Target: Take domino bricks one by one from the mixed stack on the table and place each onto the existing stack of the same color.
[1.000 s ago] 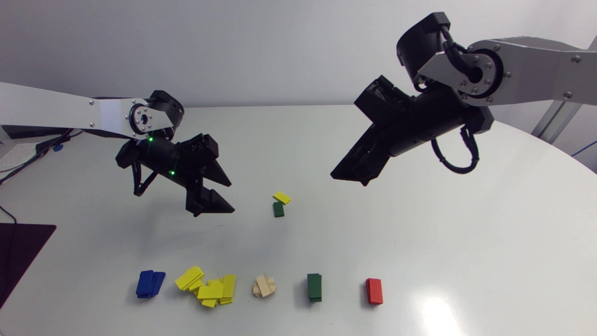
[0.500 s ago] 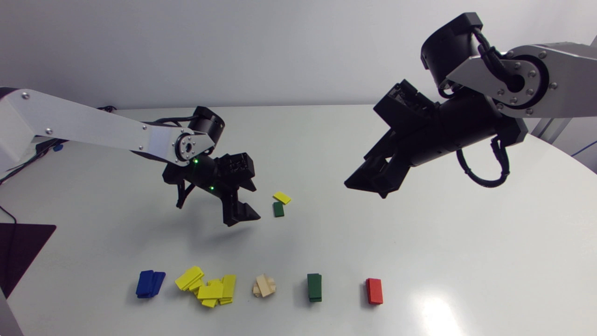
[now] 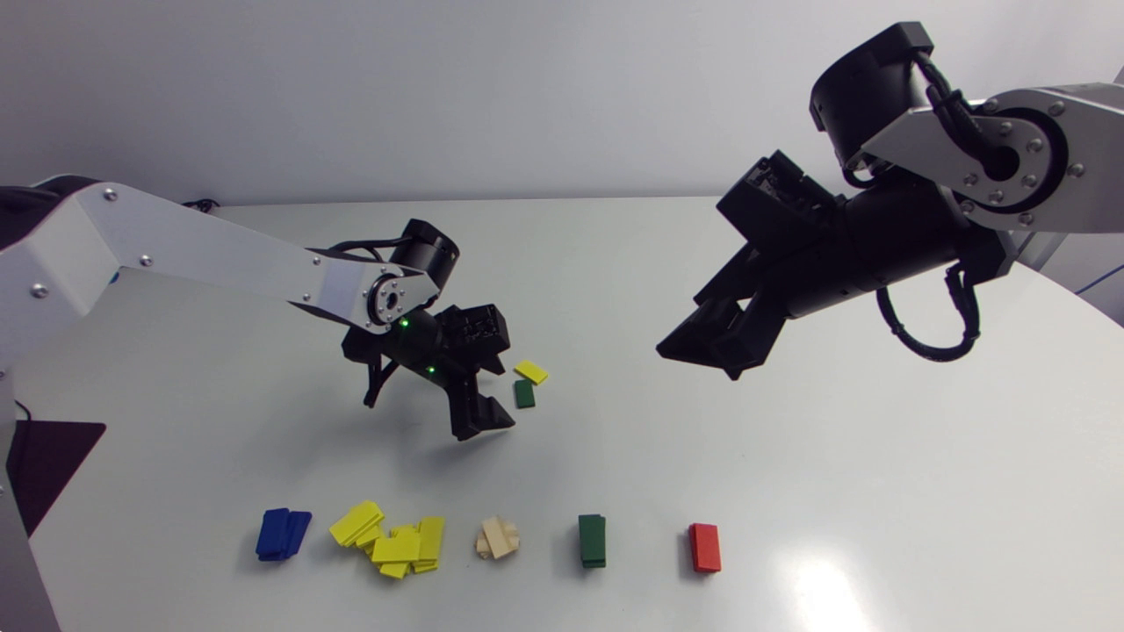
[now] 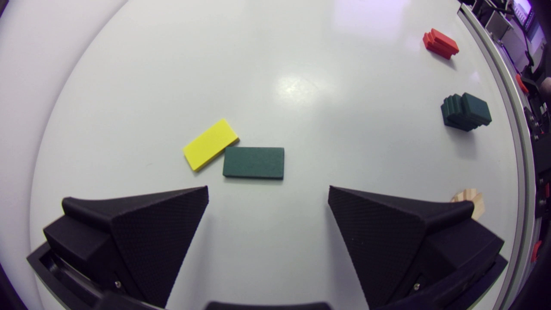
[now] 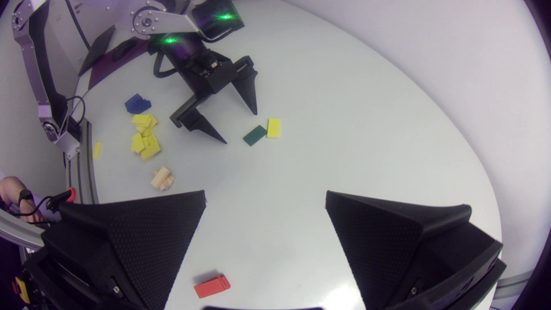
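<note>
Green loose brick (image 4: 254,162): flat on the white table (image 3: 878,439), near its middle, just ahead of the gap between the fingers of the left gripper (image 4: 267,189); neither finger touches it.
Yellow loose brick (image 4: 210,144): flat beside the green one, on the side away from the row of stacks and turned at an angle. One corner meets a corner of the green brick; whether they truly touch I cannot tell.
Left gripper state: fingers spread wide with nothing between them, low over the table, just beside the two loose bricks.
Left arm (image 3: 202,250): comes in from the left edge and reaches to the table's middle.
Right gripper (image 5: 265,192): fingers parted wide, holding nothing, raised above the table and well apart from every brick.
Right arm (image 3: 1010,158): enters from the right edge, its gripper pointing towards the middle.
Blue stack (image 3: 283,534): left end of the row along the table's near edge, its bricks slightly fanned.
Yellow pile (image 3: 391,542): next to the blue stack, a loose heap with bricks lying at several angles.
Wood-coloured stack (image 3: 498,538): middle of the row, its bricks crossed over one another.
Green stack (image 3: 592,540): next along the row, neat and only slightly stepped.
Red stack (image 3: 704,547): right end of the row, neat.
</note>
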`<state>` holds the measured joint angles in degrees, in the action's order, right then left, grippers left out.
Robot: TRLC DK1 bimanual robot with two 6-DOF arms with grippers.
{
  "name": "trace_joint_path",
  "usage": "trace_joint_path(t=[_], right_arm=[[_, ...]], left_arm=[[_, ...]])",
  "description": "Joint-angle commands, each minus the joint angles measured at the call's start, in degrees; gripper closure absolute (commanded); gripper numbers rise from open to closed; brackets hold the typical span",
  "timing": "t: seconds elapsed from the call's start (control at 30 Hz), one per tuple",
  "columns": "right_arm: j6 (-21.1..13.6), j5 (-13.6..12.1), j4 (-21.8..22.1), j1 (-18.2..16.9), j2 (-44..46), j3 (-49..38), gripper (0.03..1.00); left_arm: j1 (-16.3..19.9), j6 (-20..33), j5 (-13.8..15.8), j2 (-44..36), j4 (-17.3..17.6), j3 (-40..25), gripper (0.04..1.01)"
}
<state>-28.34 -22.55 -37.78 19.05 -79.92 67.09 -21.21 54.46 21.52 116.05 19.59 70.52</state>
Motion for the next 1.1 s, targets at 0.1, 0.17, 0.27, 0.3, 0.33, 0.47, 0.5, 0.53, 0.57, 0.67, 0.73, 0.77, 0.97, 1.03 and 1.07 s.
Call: trace_joint_path(t=[0.1,0.17,0.27,0.3,0.33,0.47,0.5,0.53,0.57,0.67,0.73,0.77,0.97,1.03,1.07], right_arm=[[-0.8,-0.4,-0.8,-1.1,1.4,-2.4,0.057],[-0.8,-0.4,-0.8,-1.3,1.9,-2.7,0.057],[-0.8,-0.4,-0.8,-1.6,2.6,-3.1,0.057],[-0.8,-0.4,-0.8,-1.6,2.8,-3.4,0.057],[-0.7,-0.4,-0.8,-1.6,2.9,-3.6,0.057],[-0.7,-0.4,-0.6,-1.7,3.6,-4.5,0.057],[-0.7,-0.4,-0.6,-1.8,3.8,-4.6,0.057],[-0.7,-0.4,-0.6,-1.9,4.0,-4.7,0.057],[-0.7,-0.4,-0.6,-2.0,4.2,-4.8,0.057],[-0.7,-0.4,-0.6,-2.1,4.5,-5.0,0.057],[-0.7,-0.4,-0.5,-2.3,4.6,-5.3,0.057],[-0.7,-0.4,-0.5,-2.3,4.8,-5.5,0.057],[-0.8,-0.6,-0.2,-2.7,5.2,-6.3,0.057],[-0.8,-0.7,-0.2,-2.8,5.5,-6.4,0.057],[-0.8,-0.7,-0.2,-2.9,5.5,-6.4,0.057]], left_arm=[[-1.2,-1.4,-0.7,3.0,-0.1,2.7,0.059],[-1.3,-1.5,-0.7,3.2,0.1,3.2,0.059],[-1.3,-1.8,-0.6,3.7,0.7,4.4,0.059],[-1.3,-2.1,-0.6,3.8,0.7,4.7,0.059],[-1.3,-2.2,-0.4,4.0,0.9,5.1,0.059],[-1.6,-2.2,-0.2,4.6,2.6,6.6,0.061],[-1.6,-2.2,0.2,4.8,3.2,7.1,0.062],[-1.6,-2.3,0.7,4.9,3.8,7.5,0.064],[-1.5,-2.4,1.2,4.9,4.8,8.1,0.070],[-1.6,-2.3,1.4,5.2,5.5,8.4,0.072],[-1.6,-2.3,1.6,5.5,5.5,8.5,0.072],[-1.6,-2.3,1.8,5.7,5.5,8.6,0.072],[-1.6,-2.3,2.1,6.4,6.1,8.7,0.074],[-1.6,-2.3,2.5,6.6,6.2,8.8,0.074],[-1.6,-2.3,2.5,6.6,6.4,8.9,0.074]])
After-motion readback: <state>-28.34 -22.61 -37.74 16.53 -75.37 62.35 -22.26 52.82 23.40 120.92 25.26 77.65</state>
